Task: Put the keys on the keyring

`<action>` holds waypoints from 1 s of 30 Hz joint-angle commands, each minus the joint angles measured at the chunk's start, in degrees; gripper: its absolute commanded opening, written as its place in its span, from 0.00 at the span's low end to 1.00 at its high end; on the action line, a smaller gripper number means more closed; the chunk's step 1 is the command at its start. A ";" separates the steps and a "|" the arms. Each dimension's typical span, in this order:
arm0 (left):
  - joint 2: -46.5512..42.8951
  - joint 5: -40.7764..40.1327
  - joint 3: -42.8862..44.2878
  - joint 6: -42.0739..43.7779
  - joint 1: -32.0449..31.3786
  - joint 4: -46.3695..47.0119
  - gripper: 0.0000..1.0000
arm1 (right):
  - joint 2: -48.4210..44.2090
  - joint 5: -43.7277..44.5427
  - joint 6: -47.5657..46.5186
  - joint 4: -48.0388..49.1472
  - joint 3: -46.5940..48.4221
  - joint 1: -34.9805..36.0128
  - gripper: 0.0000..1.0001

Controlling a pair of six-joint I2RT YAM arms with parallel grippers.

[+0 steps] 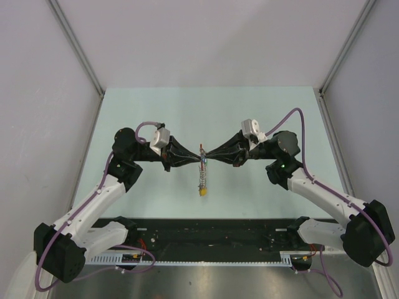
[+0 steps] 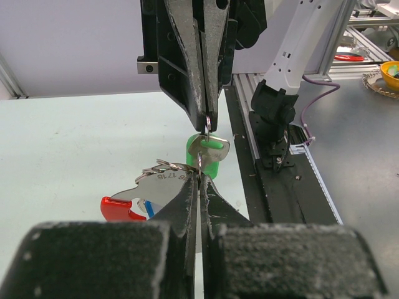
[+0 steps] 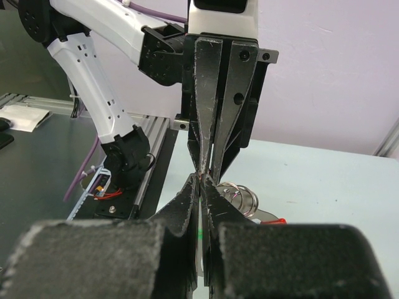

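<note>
Tips of the left tool [image 2: 200, 177] and the right tool [image 2: 207, 123] nearly touch above the middle of the counter [image 1: 268, 118], and both have their jaws pressed fully together. The right tool pinches a small wire loop [image 2: 207, 131], and the green key [image 2: 211, 157] hangs from it. The left tool pinches thin metal of the keyring [image 2: 163, 180], just beside that key. Its red segment [image 2: 118, 208] and yellow tag [image 1: 203, 192] hang lower.

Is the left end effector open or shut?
Shut. In the left wrist view the left end effector has its fingers pressed together with no gap, just below the green key.
</note>
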 commanded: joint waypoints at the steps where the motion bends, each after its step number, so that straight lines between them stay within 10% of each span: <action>1: -0.98 1.84 0.53 0.28 -0.43 2.22 0.00 | 0.43 0.81 -0.92 0.72 2.58 0.31 0.00; 30: -0.89 2.28 0.53 0.20 -0.52 2.31 0.00 | -0.71 1.25 -1.19 0.19 2.49 0.14 0.00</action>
